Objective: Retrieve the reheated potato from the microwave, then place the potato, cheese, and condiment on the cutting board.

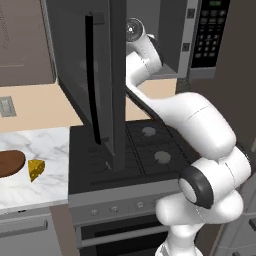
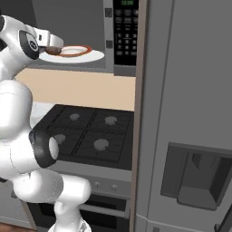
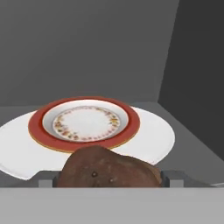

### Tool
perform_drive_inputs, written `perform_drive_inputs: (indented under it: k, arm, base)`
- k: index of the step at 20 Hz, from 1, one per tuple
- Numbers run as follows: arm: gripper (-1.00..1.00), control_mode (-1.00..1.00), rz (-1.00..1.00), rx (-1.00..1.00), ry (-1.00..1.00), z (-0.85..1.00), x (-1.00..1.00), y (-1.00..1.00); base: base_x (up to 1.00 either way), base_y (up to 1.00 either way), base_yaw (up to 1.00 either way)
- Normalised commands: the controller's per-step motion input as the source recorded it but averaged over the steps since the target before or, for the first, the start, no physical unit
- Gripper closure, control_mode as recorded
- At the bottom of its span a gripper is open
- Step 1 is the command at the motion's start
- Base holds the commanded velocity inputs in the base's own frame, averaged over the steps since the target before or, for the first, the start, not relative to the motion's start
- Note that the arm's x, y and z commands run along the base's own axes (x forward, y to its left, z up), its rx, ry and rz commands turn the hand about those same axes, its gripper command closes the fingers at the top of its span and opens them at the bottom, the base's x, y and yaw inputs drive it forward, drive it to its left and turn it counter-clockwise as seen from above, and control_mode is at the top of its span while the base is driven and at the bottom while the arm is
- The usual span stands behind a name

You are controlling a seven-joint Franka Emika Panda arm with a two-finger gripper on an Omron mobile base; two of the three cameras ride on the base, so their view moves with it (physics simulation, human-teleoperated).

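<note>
The microwave hangs open, its door swung far out to the left. Inside it my gripper is shut on the potato, a brown lump that spans the gap between both fingertips. From the right base view the potato sits in the gripper at the near edge of the white turntable. Behind it lies a red-rimmed plate with nothing on it. On the left counter, the cheese lies beside the cutting board. The condiment is out of view.
A black stove sits under the microwave, with my arm reaching up over it. The open door stands between the arm and the marble counter. A tall grey fridge closes off the right side.
</note>
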Motion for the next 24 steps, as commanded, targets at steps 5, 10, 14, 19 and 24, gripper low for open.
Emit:
perform_drive_inputs:
  k: [5,10,14,19,24]
  arm:
    - [1.0,-1.0,0.0,0.1,-0.12,0.5,-0.89,-0.45]
    - [1.0,-1.0,0.0,0.14,-0.01,0.62,-0.98,-0.51]
    - [1.0,-1.0,0.0,0.09,0.01,0.45,-1.0,-0.31]
    - [1.0,-1.0,0.0,0.0,0.06,0.22,-1.0,-0.12]
    - [1.0,-1.0,0.0,-0.01,0.1,-0.01,-1.0,-0.08]
  base:
    - [0.0,0.0,0.0]
    - [0.0,0.0,0.0]
    - [0.0,0.0,0.0]
    - [0.0,0.0,0.0]
    - [0.0,0.0,0.0]
